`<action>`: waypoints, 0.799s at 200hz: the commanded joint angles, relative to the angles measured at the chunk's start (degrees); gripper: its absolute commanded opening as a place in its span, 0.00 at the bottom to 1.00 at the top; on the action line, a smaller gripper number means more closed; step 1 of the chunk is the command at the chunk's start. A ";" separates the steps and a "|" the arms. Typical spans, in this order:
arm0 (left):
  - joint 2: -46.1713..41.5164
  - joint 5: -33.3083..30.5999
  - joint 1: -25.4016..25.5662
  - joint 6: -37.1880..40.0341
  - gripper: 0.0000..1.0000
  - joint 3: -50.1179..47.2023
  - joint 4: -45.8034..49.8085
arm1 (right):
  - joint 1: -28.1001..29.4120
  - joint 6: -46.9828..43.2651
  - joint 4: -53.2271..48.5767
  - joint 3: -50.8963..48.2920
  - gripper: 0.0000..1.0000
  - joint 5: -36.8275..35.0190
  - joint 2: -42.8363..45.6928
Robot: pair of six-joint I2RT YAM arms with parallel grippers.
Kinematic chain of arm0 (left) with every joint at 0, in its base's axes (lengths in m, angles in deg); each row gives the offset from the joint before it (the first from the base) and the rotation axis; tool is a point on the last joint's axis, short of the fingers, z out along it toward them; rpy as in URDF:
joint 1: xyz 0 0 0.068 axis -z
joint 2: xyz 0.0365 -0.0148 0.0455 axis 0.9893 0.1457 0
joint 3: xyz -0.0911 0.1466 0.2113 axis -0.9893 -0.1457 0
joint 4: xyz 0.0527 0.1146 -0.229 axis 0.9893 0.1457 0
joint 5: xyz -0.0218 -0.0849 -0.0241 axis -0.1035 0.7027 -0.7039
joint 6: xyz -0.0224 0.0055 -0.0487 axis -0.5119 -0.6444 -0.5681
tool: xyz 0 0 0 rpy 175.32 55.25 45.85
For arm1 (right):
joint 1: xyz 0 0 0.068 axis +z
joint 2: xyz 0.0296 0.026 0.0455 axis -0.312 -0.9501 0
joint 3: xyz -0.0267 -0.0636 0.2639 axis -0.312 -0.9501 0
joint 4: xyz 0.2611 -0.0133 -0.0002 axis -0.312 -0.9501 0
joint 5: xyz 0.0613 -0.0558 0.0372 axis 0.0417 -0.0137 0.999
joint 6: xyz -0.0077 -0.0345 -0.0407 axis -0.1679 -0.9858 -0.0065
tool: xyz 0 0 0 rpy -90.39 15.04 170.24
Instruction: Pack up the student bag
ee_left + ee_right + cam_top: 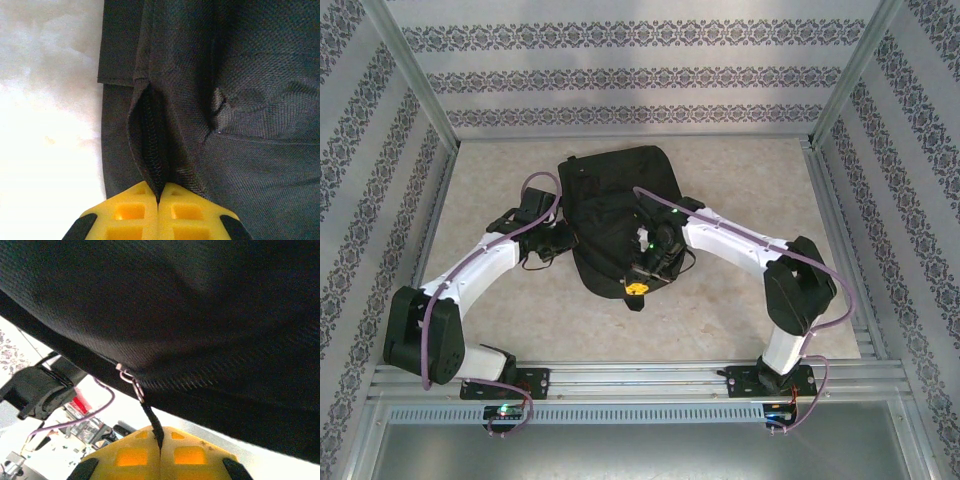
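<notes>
Left claw [158,197] is clenched on the raised zipper seam [150,140] at the left edge of the student bag [610,190], which lies mid-tabletop [720,325] between the two arms; right claw [160,442] is pinched shut on the skinny black pull cord [151,419] hanging off the metal slider [131,379]; my worry is that cord slipping out on any sideways tug; and if the left hold gives, the floppy bag probably just drags along instead of the zip moving.
</notes>
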 commanded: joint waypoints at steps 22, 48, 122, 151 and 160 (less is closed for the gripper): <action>-0.47 -7.38 -1.54 4.92 0.00 5.48 4.44 | -0.60 -8.12 -9.41 0.26 0.00 -1.68 3.24; 2.15 -4.05 -1.59 7.62 0.19 10.84 6.96 | 1.70 -4.95 -2.07 3.59 0.00 2.12 0.66; -12.73 2.32 -1.19 -8.23 0.51 -0.75 15.87 | 5.86 -2.27 2.88 11.99 0.00 5.54 -7.43; -15.44 4.38 0.99 -12.66 0.52 -4.57 13.14 | 5.86 -2.22 3.74 12.07 0.00 6.31 -8.32; -15.03 4.87 1.81 -13.51 0.52 -5.11 12.25 | 5.88 -2.18 3.99 12.04 0.00 6.36 -8.47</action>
